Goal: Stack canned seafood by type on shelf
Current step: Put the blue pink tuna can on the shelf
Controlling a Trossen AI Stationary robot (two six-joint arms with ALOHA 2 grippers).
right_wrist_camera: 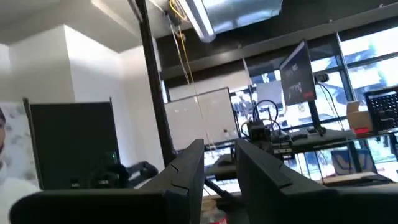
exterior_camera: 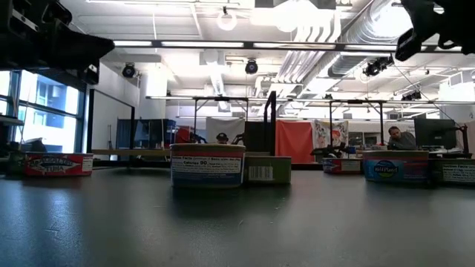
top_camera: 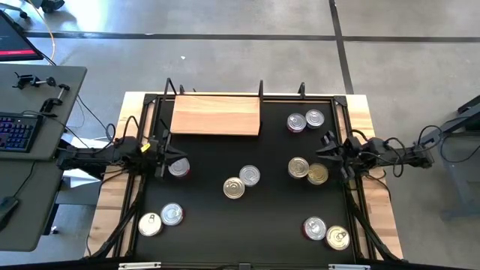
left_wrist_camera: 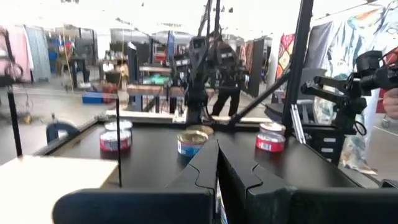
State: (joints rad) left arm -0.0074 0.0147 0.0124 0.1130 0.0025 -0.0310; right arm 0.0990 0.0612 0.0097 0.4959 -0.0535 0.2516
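Note:
The light wooden shelf (top_camera: pixel 216 115) stands raised above the black mat at the far side, with nothing on it. Several flat round tins stand on the mat, mostly in pairs: far right (top_camera: pixel 305 120), mid right (top_camera: pixel 308 170), centre (top_camera: pixel 241 181), near left (top_camera: pixel 160 219), near right (top_camera: pixel 326 232). A single tin (top_camera: pixel 178 167) stands just right of my left gripper (top_camera: pixel 166 160). That gripper is shut, empty and raised above the mat (left_wrist_camera: pixel 218 155). My right gripper (top_camera: pixel 328 154) hovers beside the mid-right pair, slightly open and empty (right_wrist_camera: pixel 219 165), tipped upward.
A black frame of thin posts (top_camera: pixel 261 88) runs around the mat's edges. A desk with a keyboard (top_camera: pixel 16 131) stands left of the table. In the low view, tins (exterior_camera: pixel 208 165) stand across the middle of the mat.

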